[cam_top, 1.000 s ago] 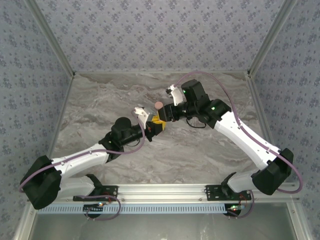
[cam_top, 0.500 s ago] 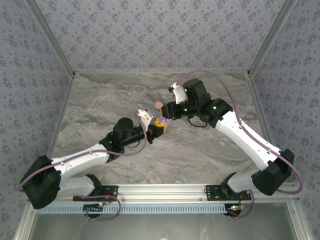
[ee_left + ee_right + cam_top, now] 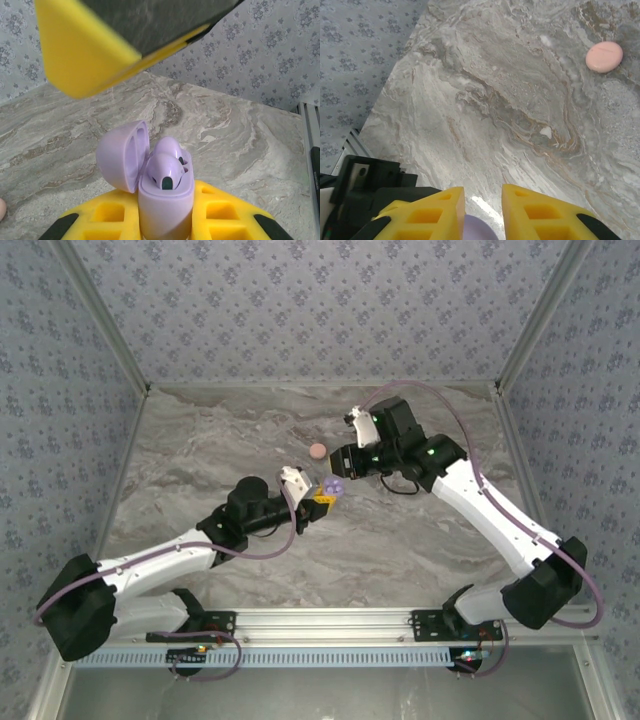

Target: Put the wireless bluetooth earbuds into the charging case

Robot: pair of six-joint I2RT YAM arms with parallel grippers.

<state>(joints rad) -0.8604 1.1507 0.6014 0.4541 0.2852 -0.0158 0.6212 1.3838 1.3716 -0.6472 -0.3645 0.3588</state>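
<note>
Mid-frame, the left pincer (image 3: 318,496) clamps the open charging case (image 3: 165,205) upright to steady its two seated earbuds (image 3: 168,167); the right pincer's (image 3: 483,205) grip cannot be told.

The right hand (image 3: 342,464) has drawn back from the left hand (image 3: 322,496); open charging case (image 3: 333,486) now shows.

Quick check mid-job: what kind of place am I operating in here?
Most likely a purpose-built robot test booth: patterned walls close in three sides, a marbled tabletop fills the floor, and the left arm and right arm are bolted to an aluminium rail at its near edge.
</note>
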